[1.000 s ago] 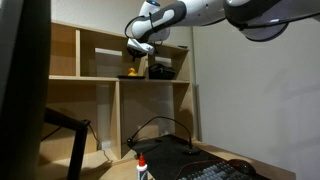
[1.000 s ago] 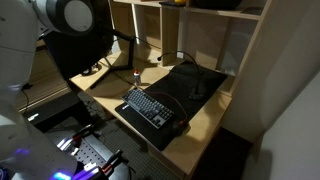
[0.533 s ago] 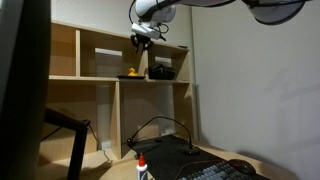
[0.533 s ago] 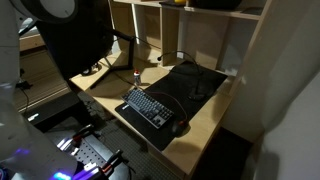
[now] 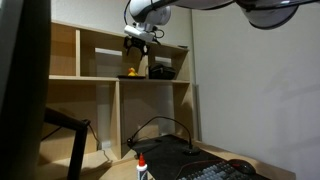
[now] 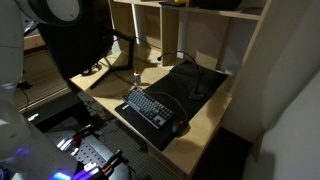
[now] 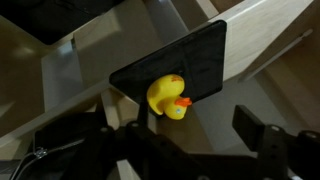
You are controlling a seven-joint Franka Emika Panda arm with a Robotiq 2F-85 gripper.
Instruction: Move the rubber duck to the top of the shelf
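The rubber duck is small and yellow with an orange beak. It rests on a board inside an upper cubby of the light-wood shelf, next to a black boxy object. My gripper hangs above the duck, near the level of the shelf's top board, with nothing in it. In the wrist view the duck sits upright on a flat black tray. It is beyond my gripper, whose jaws stand open and apart from it, with one finger at the right.
A white bottle with a red cap stands on the desk below. A keyboard lies on a black mat, cables run behind it, and a dark monitor stands at the left. The shelf's uprights hem in the cubby.
The gripper has moved a little at the same height, and its jaws have opened. The duck stays on the cubby board beside the black box.
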